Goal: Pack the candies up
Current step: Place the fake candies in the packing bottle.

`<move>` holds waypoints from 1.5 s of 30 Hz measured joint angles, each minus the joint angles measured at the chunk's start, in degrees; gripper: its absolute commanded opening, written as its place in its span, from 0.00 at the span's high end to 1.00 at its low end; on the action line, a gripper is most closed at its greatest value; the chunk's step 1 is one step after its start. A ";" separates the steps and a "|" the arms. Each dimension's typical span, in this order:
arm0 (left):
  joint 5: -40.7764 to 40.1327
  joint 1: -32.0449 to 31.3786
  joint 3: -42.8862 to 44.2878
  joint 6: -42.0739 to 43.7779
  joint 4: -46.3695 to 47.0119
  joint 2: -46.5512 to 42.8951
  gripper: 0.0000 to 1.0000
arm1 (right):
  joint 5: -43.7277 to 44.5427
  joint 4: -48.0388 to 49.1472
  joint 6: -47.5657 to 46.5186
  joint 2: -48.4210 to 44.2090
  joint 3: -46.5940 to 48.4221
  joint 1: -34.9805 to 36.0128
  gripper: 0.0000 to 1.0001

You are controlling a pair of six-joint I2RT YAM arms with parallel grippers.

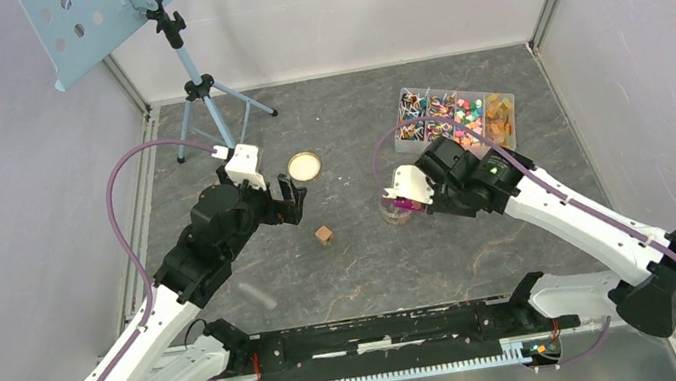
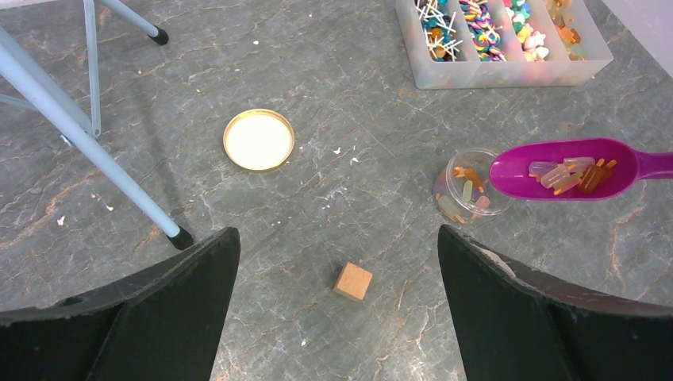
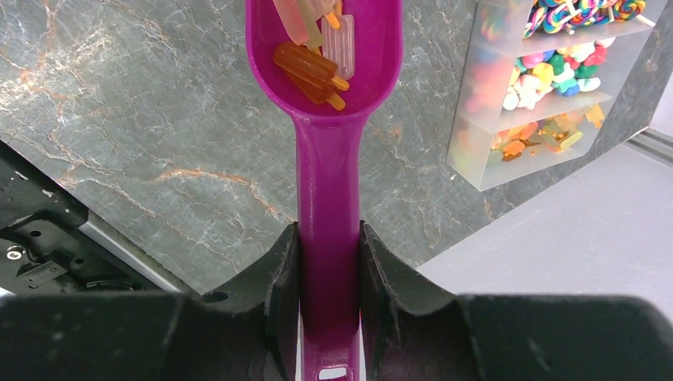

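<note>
My right gripper point(image 3: 328, 238) is shut on the handle of a purple scoop point(image 3: 328, 175). The scoop's bowl holds a few orange and pale pink candies point(image 3: 313, 48). In the left wrist view the scoop point(image 2: 627, 165) hovers just right of and above a small clear jar point(image 2: 456, 171), which has a few candies point(image 2: 467, 190) in it. My left gripper point(image 2: 337, 234) is open and empty, behind and left of a small wooden cube point(image 2: 353, 281). In the top view the right gripper point(image 1: 412, 194) is right of the jar point(image 1: 396, 212), and the left gripper point(image 1: 290, 201) is to its left.
A divided clear tray point(image 2: 508, 75) full of multicoloured candies stands at the back right; it also shows in the top view point(image 1: 400, 137). A round gold lid point(image 2: 259, 140) lies left of the jar. A blue tripod point(image 1: 198, 90) stands at the back left. Walls enclose the table.
</note>
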 measured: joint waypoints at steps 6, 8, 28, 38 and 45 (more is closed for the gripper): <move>0.00 0.00 -0.02 0.02 0.02 -0.04 0.00 | 3.41 -1.27 1.86 2.95 1.79 2.54 1.00; 0.00 0.00 -0.02 0.02 0.02 -0.15 0.00 | 4.50 -1.66 2.19 3.72 1.79 2.95 1.00; 0.00 0.00 -0.02 0.07 0.17 -0.39 0.00 | 10.71 -2.97 3.10 6.60 1.90 4.28 1.00; 0.00 0.00 -0.04 0.07 0.17 -0.37 0.00 | 11.91 -3.15 3.10 6.75 2.36 4.74 1.00; 0.00 0.00 -0.11 0.07 0.20 -0.37 0.00 | 12.24 -3.21 3.10 6.82 2.97 5.01 1.00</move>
